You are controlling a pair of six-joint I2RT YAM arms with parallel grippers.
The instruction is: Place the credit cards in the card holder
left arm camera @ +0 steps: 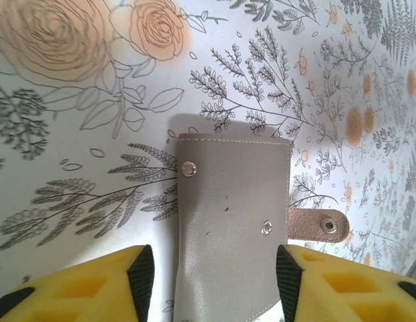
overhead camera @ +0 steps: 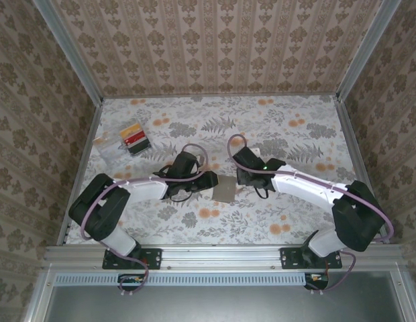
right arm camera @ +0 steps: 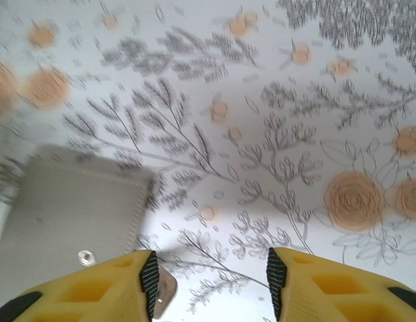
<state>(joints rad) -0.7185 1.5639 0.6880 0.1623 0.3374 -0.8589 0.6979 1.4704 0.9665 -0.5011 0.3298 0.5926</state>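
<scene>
The card holder [overhead camera: 223, 190], a flat grey-taupe wallet, lies closed on the floral table between my two grippers. In the left wrist view the card holder [left arm camera: 231, 215] lies under my left gripper [left arm camera: 215, 275], whose jaws stand open to either side of it without gripping; its brown snap strap [left arm camera: 319, 225] sticks out to the right. My right gripper [right arm camera: 211, 275] is open over bare table, with the card holder [right arm camera: 74, 215] to its left and the strap tab [right arm camera: 162, 293] by its left finger. The credit cards [overhead camera: 134, 137], red, yellow and black, sit in a clear box at the back left.
The clear plastic box [overhead camera: 114, 147] stands near the left wall. Patterned walls close the table on three sides, with a metal rail [overhead camera: 221, 255] along the near edge. Both arms reach in towards the table's middle.
</scene>
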